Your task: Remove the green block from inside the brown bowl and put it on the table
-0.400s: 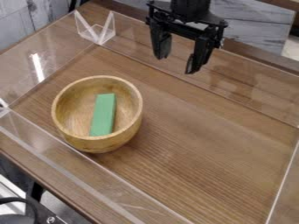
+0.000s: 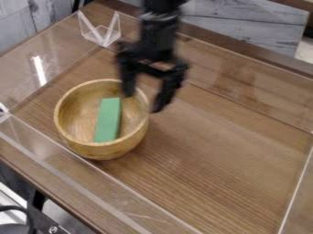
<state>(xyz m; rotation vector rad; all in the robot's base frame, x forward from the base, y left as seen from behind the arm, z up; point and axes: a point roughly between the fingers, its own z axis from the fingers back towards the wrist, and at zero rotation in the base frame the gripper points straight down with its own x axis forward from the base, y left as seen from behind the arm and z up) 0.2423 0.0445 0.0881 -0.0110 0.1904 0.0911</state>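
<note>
Since the earlier frame the gripper (image 2: 150, 85) has swung from the far right of the table (image 2: 232, 155) toward the bowl, dropping lower. Nearest: the brown bowl (image 2: 73, 137), with the green block (image 2: 109, 120) lying flat inside, untouched. Just behind, over the far rim, the jaws hang spread wide, holding nothing. Step in hand: the approach. Next move likely calls for centring over the block, descending, then closing across its narrow width.
</note>
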